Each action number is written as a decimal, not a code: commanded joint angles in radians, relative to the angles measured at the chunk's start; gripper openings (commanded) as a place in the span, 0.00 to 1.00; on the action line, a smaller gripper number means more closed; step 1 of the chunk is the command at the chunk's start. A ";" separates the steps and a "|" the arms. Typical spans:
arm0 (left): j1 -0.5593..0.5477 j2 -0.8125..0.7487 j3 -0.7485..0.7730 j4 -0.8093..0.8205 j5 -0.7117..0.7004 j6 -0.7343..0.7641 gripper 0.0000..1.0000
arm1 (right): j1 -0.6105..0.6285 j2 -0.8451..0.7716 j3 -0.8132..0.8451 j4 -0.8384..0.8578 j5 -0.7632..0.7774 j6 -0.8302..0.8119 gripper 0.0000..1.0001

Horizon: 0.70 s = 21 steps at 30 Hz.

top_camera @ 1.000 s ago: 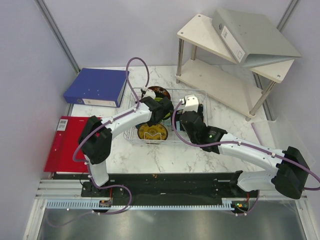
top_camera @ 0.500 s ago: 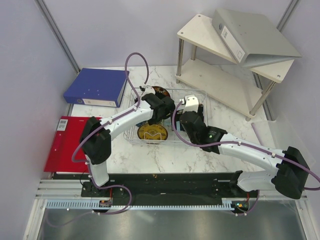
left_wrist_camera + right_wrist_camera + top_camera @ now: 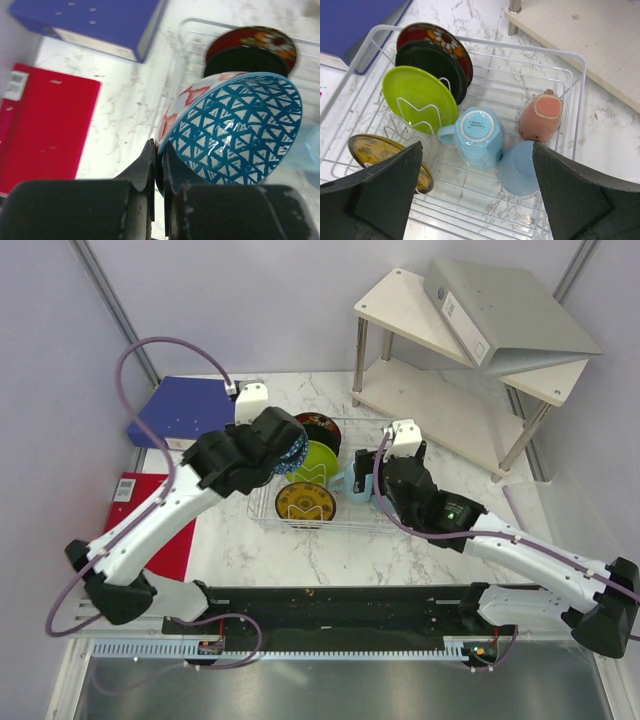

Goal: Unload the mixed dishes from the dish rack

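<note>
wire dish rack (image 3: 577, 100) on the marble counter (image 3: 615, 140): lime green plate (image 3: 417, 97) upright, black plate (image 3: 432, 62) behind it, upside-down light-blue mug (image 3: 476, 135), pinkish mug (image 3: 542, 117) maybe on its side.

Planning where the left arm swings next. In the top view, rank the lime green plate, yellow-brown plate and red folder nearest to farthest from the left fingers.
From the left fingers:
1. lime green plate, just right, in the dish rack.
2. yellow-brown plate, at the rack's near side.
3. red folder, far left.
</note>
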 commanded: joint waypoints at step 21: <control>-0.004 -0.210 -0.209 0.397 0.602 0.253 0.02 | 0.000 0.063 0.310 -0.190 -0.303 0.083 0.96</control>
